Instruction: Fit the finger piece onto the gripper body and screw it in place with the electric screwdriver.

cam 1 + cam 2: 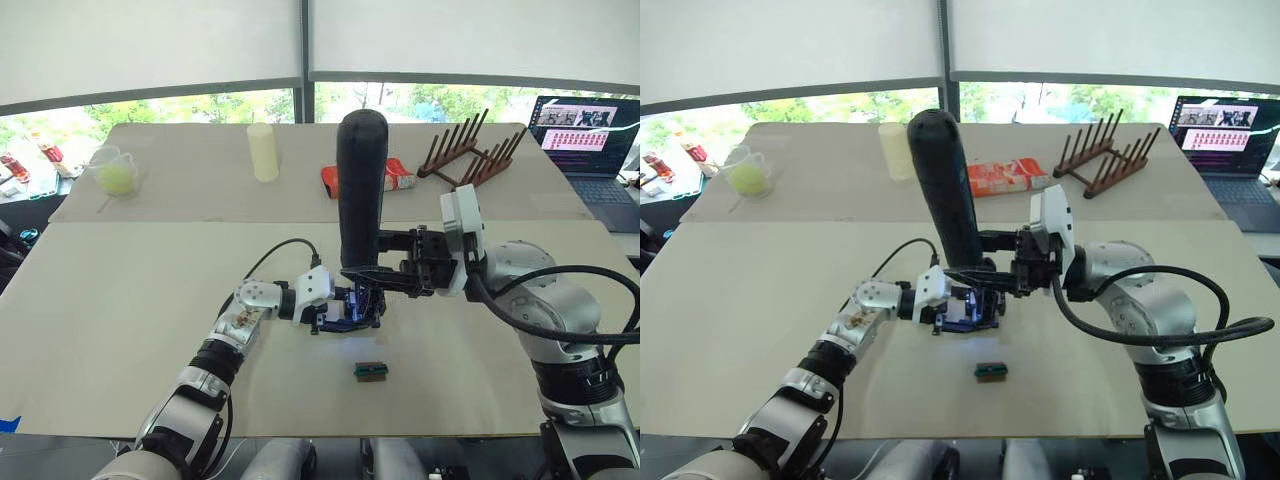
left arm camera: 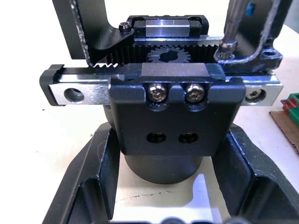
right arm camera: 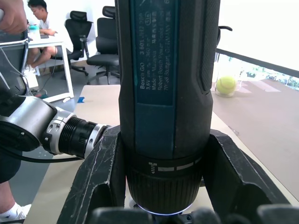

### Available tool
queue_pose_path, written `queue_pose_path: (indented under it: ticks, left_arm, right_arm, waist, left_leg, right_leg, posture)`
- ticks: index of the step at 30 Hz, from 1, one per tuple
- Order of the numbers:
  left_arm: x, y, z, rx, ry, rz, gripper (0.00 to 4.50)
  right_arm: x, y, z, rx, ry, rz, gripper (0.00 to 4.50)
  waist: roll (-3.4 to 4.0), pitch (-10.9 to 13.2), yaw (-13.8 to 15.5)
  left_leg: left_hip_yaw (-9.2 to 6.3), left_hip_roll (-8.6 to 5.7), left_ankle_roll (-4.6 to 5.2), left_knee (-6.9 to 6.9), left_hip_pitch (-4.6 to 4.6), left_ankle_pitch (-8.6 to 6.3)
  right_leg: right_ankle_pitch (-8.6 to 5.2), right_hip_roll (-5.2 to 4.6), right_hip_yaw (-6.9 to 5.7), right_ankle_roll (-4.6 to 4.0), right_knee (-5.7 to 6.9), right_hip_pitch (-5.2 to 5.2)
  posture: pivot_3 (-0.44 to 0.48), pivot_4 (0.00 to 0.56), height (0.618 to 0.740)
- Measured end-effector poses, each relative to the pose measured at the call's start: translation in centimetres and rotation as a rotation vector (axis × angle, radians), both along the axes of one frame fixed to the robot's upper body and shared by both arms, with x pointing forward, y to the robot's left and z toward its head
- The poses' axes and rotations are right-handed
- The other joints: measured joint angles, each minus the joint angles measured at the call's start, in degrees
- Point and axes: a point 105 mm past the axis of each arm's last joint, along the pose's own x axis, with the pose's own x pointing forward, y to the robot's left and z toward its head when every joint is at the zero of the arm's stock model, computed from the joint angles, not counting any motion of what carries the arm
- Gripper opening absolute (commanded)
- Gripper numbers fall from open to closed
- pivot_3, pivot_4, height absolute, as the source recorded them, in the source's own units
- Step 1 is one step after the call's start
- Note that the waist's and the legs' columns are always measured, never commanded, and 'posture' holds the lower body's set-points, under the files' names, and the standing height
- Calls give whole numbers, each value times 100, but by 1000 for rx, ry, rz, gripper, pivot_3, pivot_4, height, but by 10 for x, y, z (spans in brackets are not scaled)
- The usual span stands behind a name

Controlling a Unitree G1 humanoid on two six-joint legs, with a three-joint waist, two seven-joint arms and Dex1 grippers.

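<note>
Electric screwdriver upright, clamped in right pincer, bit pointing straight down onto screw of gripper body. Left pincer grips gripper body on tabletop, directly beneath driver.

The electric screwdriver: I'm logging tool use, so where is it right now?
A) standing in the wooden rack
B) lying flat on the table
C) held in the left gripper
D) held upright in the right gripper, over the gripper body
D: the electric screwdriver stands upright, clamped in the right gripper, its lower end down at the gripper body that the left gripper holds.
</note>
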Motion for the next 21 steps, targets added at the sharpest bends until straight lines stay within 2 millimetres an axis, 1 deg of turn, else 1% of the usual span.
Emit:
queue_pose_path:
  ticks: [11, 17, 21]
  left_arm:
    - [0, 0, -1, 6, 2, 2, 2262]
    - [0, 1, -2, 6, 3, 3, 2262]
    - [0, 1, -2, 7, 3, 3, 2262]
  right_arm:
    - [2, -3, -5, 16, 9, 7, 1897]
    - [2, -3, -6, 20, 3, 5, 1897]
    - [1, -3, -2, 27, -19, 1, 1897]
  waist:
    - [-35, -49, -3]
    - [-40, -55, -3]
    - [-40, -55, -2]
  left_leg:
    - [-3, 2, 0, -2, 1, 0]
    - [-3, 3, -1, -2, 1, 0]
    - [-3, 3, -1, -2, 0, -1]
  right_leg:
    - [0, 2, 0, 0, 0, 0]
    - [0, 1, 1, 0, 0, 0]
    - [0, 0, 1, 0, -1, 0]
  posture:
    - [0, 150, 740]
    - [0, 150, 740]
    - [0, 150, 740]
